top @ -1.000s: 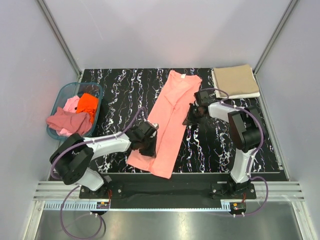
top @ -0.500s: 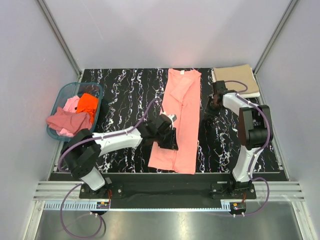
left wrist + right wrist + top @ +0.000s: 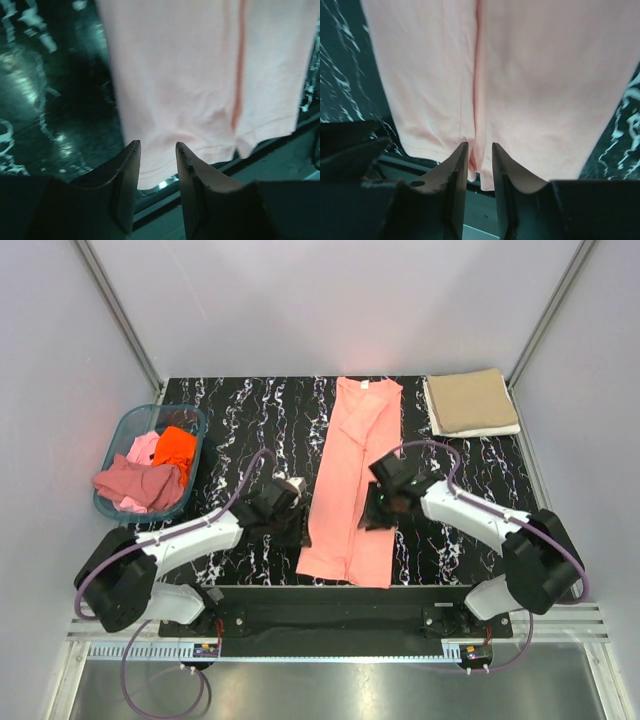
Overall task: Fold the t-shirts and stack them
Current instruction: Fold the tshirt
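At far left, the translucent teal plastic basket [image 3: 121, 430] holds crumpled tees [image 3: 135, 485]. My left gripper [image 3: 157, 150] hangs empty, jaws apart, beside the salmon-pink t-shirt [image 3: 350, 475], which lies folded narrow at mid-table. The right gripper [image 3: 479, 147] is likewise parted and empty over the shirt's other side. A folded tan t-shirt [image 3: 470, 400] lies far right. If I pinch only one layer, I'd expect the fold to drag open.

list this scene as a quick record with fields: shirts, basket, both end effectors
table: black marbled top
salmon shirt: folded into a long strip, flat at centre
tan shirt: folded, far right corner
basket: left edge of table
in basket: orange shirt, light pink shirt, rose shirt draped over the rim
left end effector: open, empty, beside salmon shirt's left edge
right end effector: open, empty, at salmon shirt's right edge
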{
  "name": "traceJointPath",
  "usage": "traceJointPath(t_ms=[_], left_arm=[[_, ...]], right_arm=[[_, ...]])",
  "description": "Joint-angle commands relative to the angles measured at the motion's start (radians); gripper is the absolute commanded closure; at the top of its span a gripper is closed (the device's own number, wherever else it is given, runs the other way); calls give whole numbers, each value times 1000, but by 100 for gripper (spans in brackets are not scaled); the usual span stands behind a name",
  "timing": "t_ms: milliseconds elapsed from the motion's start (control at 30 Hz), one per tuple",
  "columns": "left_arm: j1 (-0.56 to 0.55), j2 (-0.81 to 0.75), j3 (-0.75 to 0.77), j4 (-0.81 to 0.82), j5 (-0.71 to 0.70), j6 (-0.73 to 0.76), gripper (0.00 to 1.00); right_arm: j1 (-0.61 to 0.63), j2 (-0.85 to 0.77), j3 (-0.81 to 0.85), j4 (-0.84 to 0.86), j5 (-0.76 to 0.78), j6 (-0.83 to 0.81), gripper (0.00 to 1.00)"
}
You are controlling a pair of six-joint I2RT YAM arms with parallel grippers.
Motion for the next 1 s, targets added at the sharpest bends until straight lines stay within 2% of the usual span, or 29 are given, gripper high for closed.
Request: traceJointPath(t_ms=[0, 167, 333, 667, 767, 833, 900, 967], left_arm=[[50, -98, -63, 17, -16, 13, 58], [136, -146, -144, 82, 75, 13, 57], [156, -156, -162, 84, 103, 39, 57], [162, -152, -172, 89, 123, 45, 57], [161, -149, -172, 92, 125, 42, 58], [162, -144, -172, 95, 125, 42, 58], [162, -141, -173, 96, 117, 45, 57], [162, -132, -173, 104, 120, 47, 57]], right_arm=[[126, -29, -48, 37, 69, 192, 66], [243, 16, -55, 40, 109, 267, 64], [341, 50, -54, 42, 137, 330, 62], [420, 109, -62, 39, 172, 396, 61], [420, 114, -68, 36, 186, 398, 67], [421, 107, -71, 31, 194, 399, 87], [421, 88, -71, 16, 206, 401, 100], [422, 48, -69, -33, 229, 408, 100]])
